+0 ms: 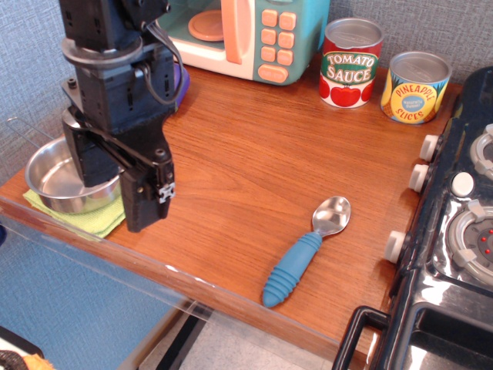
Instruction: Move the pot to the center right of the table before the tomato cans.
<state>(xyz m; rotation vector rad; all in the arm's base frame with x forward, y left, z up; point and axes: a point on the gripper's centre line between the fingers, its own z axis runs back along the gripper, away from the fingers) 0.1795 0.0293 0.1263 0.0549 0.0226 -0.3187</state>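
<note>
The pot (55,179), a small shiny steel pan, sits on a green cloth (86,220) at the front left corner of the table (254,146). Its thin wire handle (27,129) points back left. My black gripper (115,202) hangs over the pot's right side with its jaws apart. One finger is above the pot and the other finger (148,196) is outside the right rim. The tomato sauce can (350,63) and the pineapple slices can (414,86) stand at the back right.
A blue-handled spoon (304,250) lies at the front centre right. A toy microwave (246,35) stands at the back. A black toy stove (454,231) borders the table's right side. A purple object (182,81) is partly hidden behind the arm.
</note>
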